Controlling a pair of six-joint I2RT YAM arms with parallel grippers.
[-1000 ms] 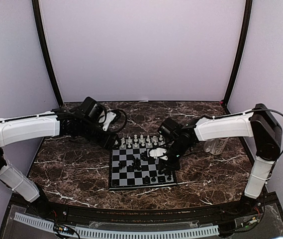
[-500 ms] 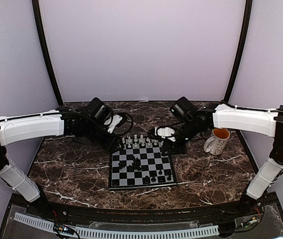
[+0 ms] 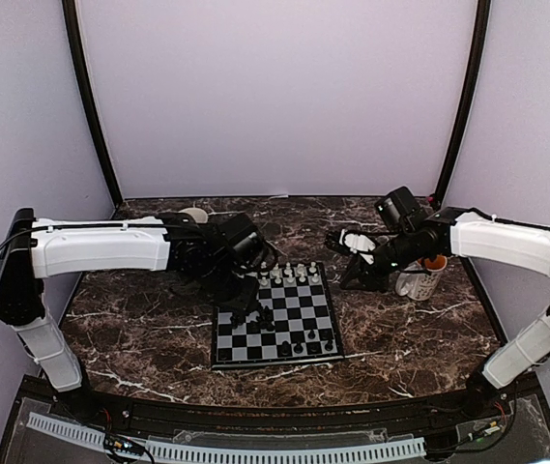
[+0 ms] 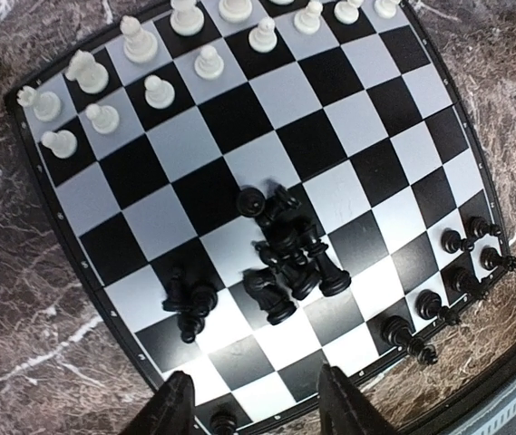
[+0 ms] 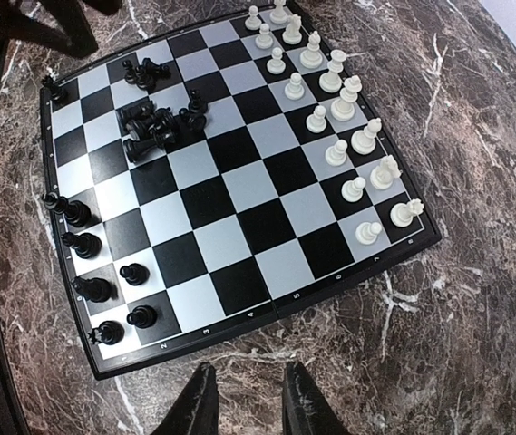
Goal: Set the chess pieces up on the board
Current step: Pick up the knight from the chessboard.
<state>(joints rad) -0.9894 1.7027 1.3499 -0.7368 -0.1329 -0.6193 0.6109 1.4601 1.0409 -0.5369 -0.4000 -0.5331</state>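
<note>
board (image 5: 224, 243) 1 | white pieces (image 5: 335, 151) 16 | left end effector (image 4: 256, 376) parted | right end effector (image 5: 249, 367) parted

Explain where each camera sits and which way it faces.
Top external: above and behind, facing down on the small chequered chessboard on dark marble; both white arms show.
Left wrist: over the board's left side, facing down; jaws at bottom.
Right wrist: off its right edge, facing down; jaws at bottom.
Wrists share: heap of fallen black pieces.
</note>
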